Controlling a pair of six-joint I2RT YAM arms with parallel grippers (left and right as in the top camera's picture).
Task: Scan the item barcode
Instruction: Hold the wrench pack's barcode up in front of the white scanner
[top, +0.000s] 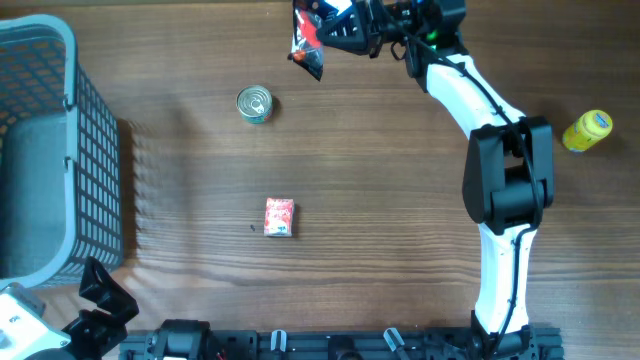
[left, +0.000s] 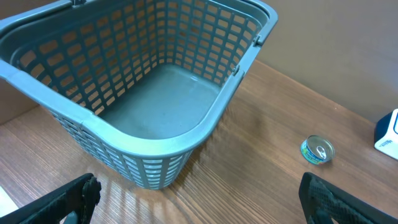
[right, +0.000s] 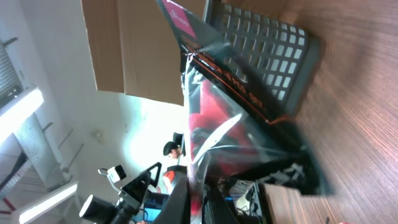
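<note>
Basket (top: 100, 170) and snack bag (top: 306, 50) partly beyond overhead view's edges

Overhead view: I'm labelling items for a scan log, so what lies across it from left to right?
Grey basket, tin can, snack bag in the right gripper, yellow bottle. The red box overlaps the can sideways, so it is left out.

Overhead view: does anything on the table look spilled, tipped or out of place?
Nothing spilled. The red snack bag hangs crumpled from the right tool at the far edge; the yellow bottle may be tipped, hard to tell.
</note>
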